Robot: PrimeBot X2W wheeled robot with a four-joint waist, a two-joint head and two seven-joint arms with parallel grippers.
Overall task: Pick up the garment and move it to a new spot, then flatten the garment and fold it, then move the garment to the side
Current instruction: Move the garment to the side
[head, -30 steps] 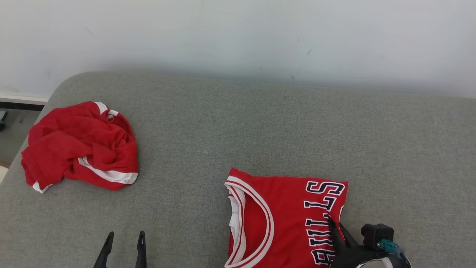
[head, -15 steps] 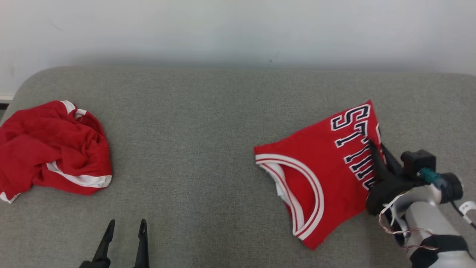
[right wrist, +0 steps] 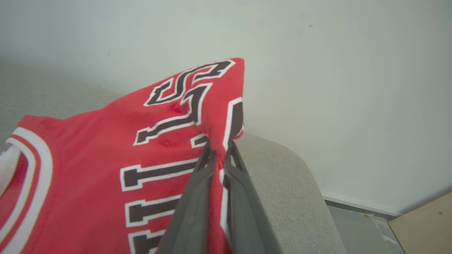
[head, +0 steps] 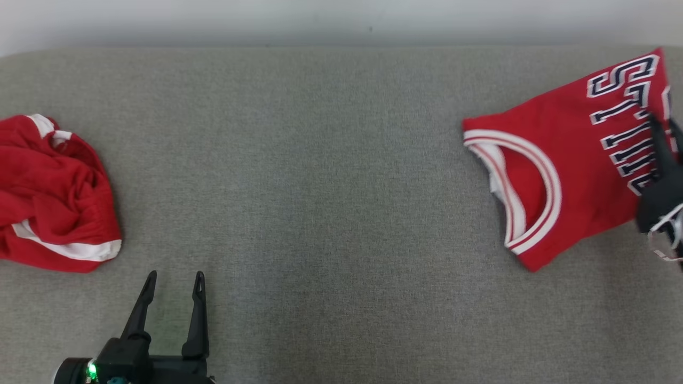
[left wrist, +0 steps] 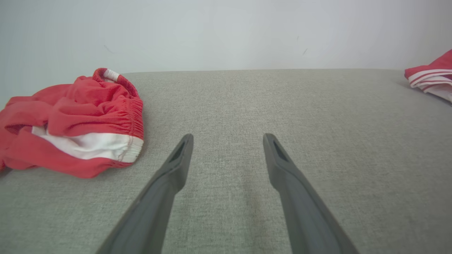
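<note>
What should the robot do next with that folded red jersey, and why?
Probably lower the right gripper and open it. It is shut on the lettered edge of the folded jersey, which lies folded at the far right side of the grey cushion, with the gripped edge raised off it.

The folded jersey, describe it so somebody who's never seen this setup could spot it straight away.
On the grey cushion, look to the far right edge, where the right gripper is shut on cloth. That is the folded jersey: red, with dark white-edged letters and a white-trimmed neckline, unlike the crumpled red shorts at the left.
</note>
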